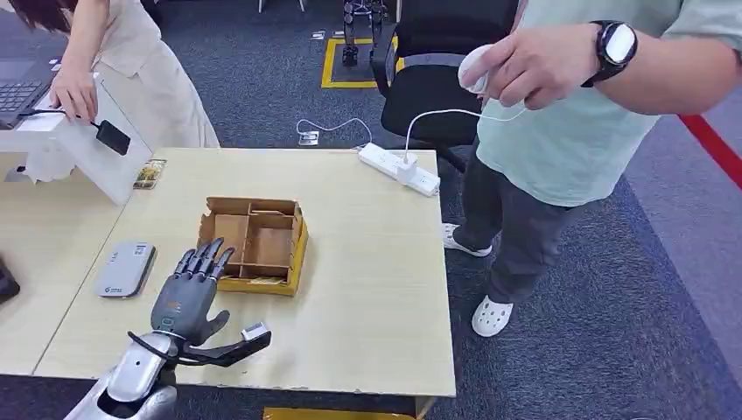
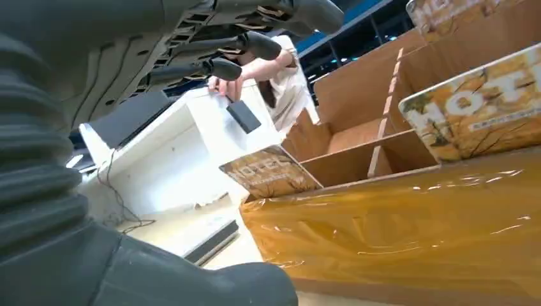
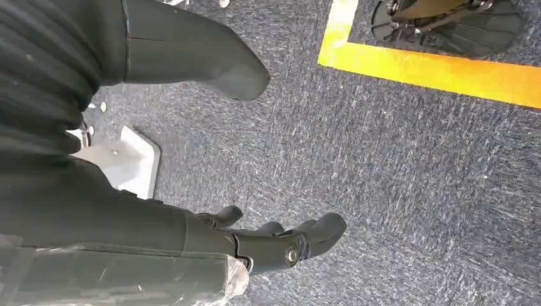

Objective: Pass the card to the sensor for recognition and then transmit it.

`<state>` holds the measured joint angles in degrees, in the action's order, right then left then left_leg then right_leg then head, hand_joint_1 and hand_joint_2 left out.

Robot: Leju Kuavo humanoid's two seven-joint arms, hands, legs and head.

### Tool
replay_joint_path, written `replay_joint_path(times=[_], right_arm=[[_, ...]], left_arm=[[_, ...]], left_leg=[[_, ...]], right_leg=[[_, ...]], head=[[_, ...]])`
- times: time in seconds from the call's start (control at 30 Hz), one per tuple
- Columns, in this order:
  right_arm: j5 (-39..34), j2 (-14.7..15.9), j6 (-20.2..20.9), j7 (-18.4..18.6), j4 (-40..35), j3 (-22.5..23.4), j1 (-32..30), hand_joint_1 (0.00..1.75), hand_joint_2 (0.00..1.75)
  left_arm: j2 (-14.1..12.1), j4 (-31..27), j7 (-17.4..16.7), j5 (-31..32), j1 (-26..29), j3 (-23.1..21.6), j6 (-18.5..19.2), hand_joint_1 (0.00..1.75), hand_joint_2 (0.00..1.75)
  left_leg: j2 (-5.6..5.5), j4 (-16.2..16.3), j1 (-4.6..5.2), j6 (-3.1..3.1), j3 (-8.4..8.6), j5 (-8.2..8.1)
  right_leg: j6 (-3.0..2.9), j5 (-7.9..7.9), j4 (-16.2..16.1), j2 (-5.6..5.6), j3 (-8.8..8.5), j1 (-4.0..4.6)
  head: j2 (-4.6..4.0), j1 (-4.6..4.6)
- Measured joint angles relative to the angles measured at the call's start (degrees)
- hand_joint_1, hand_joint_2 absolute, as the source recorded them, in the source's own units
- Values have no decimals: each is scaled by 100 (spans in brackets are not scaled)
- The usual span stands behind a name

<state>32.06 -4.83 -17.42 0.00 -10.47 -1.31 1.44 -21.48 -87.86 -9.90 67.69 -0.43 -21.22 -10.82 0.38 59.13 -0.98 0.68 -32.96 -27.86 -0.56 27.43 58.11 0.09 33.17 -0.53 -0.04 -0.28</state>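
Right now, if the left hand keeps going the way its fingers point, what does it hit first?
Probably the cardboard box: the left hand points at its near left corner, fingertips about at the wall. Height above the table is unclear.

An office or lab workspace: dark blue carpet (image 1: 262,79) marked with yellow floor tape (image 1: 332,66), a black swivel chair (image 1: 429,83), a laptop (image 1: 22,92) (partly cut off at the edge), and a power strip (image 1: 398,168) on a pale wooden desk (image 1: 367,289).

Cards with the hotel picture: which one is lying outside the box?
The hotel card lying flat on the table, near the white stand. The other cards stand propped in the cardboard box beside the left robot hand.
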Motion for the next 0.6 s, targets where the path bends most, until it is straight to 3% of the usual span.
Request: replay_joint_path(times=[0.6], right_arm=[[48, 0, -61, -15, 0, 83, -14, 0, 175]], left_arm=[[435, 686, -101, 240, -202, 623, -356, 0, 175]], left_leg=[[0, 0, 0, 0, 0, 0]], right_leg=[[0, -1, 0, 0, 0, 0]], head=[[0, 0]])
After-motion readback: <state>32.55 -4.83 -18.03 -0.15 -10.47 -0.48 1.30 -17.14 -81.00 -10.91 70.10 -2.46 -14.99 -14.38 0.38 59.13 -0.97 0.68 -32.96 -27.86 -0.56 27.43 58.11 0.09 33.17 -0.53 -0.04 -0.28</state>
